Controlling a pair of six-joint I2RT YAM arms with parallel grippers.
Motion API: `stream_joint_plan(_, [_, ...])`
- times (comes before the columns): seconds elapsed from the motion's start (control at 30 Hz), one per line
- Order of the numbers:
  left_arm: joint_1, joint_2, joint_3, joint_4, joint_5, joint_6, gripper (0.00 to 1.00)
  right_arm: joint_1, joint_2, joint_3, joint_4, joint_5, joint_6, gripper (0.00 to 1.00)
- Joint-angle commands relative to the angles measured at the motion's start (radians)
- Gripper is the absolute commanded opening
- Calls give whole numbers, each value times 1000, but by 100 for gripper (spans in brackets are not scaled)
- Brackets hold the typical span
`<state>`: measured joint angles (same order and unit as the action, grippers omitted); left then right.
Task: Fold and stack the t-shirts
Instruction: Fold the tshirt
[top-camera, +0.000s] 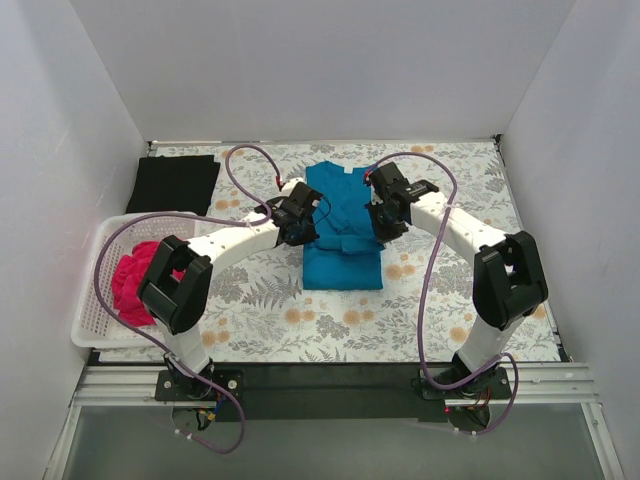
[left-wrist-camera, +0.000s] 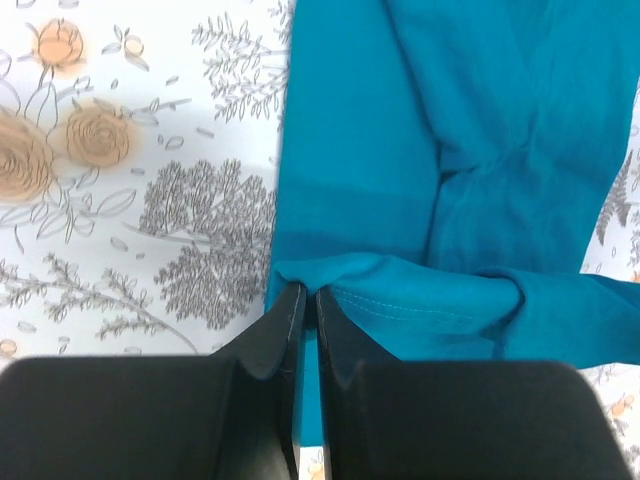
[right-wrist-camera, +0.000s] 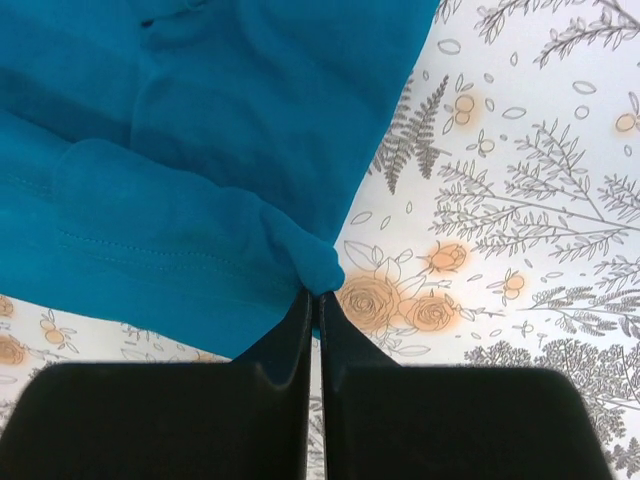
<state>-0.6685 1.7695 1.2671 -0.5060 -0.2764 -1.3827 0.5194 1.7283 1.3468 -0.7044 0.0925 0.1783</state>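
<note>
Near left: magenta-pink t-shirt (top-camera: 133, 282) heaped in the basket (top-camera: 85, 325). Centre: left gripper (left-wrist-camera: 305, 295) and right gripper (right-wrist-camera: 315, 297) each clamp a bunched side edge of the teal-blue t-shirt (top-camera: 342, 262), which lies mid-table. Far left: black t-shirt (top-camera: 178, 183), flat. Risk: these shallow pinches may slip, and uneven arm travel would skew the fold.

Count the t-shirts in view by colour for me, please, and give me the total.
teal-blue t-shirt: 1
black t-shirt: 1
magenta-pink t-shirt: 1
Total: 3
</note>
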Motion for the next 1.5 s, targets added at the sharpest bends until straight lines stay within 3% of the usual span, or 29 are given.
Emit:
stream_joint_plan(0.0, [10,13,20,76,-55,30,0,-13,8,19,71,21,-19,1])
stream_joint_plan(0.67, [15,107,15,185,-56,74,0,-45,65,-63,148,47,18,1])
stream_joint_plan(1.17, [20,120,-20,184,-127,11,0,-48,114,-54,207,46,30,1])
stream_joint_plan(1.3, [21,122,-25,184,-113,4,7,-48,103,-48,212,46,33,5])
stream_joint_plan(1.47, [21,75,-32,173,-87,-6,40,-42,33,-44,207,16,36,22])
